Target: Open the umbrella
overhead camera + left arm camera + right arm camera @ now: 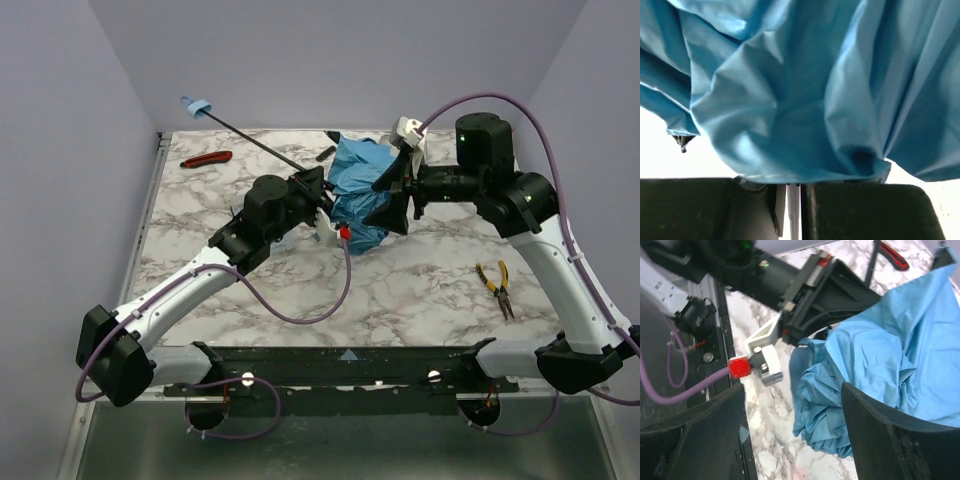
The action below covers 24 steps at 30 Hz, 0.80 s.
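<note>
The umbrella's sky-blue canopy is held crumpled and unopened above the table's middle. Its thin black shaft runs up-left to the small blue handle, which is raised over the far left edge. My left gripper is shut on the shaft at the canopy's left edge. In the left wrist view the canopy fills the frame and a thin shaft piece sits between the nearly closed fingers. My right gripper is open wide at the canopy's right side, and its right finger overlaps the cloth.
A red-handled tool lies at the far left. Yellow-handled pliers lie at the right. A white object and a small black piece sit near the back edge. Walls close in on the left, back and right.
</note>
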### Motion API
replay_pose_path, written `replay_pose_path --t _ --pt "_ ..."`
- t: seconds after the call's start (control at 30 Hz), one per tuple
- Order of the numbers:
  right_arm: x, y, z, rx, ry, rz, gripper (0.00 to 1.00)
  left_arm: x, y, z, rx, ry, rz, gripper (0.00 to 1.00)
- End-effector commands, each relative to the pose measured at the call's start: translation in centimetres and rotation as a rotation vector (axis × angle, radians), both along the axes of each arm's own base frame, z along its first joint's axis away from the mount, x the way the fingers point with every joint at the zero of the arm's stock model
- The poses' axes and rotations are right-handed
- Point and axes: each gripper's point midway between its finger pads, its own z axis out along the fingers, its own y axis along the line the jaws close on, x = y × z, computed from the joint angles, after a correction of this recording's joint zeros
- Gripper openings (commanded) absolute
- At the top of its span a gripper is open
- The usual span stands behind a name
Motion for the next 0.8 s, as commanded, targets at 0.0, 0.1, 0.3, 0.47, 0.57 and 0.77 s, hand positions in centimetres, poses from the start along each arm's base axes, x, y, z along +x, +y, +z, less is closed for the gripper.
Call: replay_pose_path --t 0.0,0.1,0.3,0.47,0.57,0.77 --pt "4.3 0.2 0.3 0.001 -0.012 -0.172 0.83 -1.4 -0.2 3.8 -0.056 -0.126 -0.057 0.00" --pt "5.1 0.0 -2.2 -0.080 0.030 -0.188 0.97 -1.7 -0.2 4.1 -0.053 -0.142 -0.065 0.00" --pt "4.6 -0.2 -7.2 -0.204 0.070 -0.102 1.00 -3.0 -0.8 4.5 -0.043 -0.156 -0.115 0.00" --pt "5.0 -0.4 -9.4 -0.306 -0.003 -0.071 0.99 -4.0 -1.4 4.6 -0.033 -0.148 -0.153 0.00" --pt "5.4 -0.4 -10.4 -0.366 -0.098 -0.075 0.98 -4.5 -1.7 4.5 -0.023 -0.134 -0.176 0.00" --pt "6.2 -0.8 -11.2 -0.418 -0.269 -0.111 0.97 -5.4 -2.0 4.7 -0.027 -0.112 -0.211 0.00"
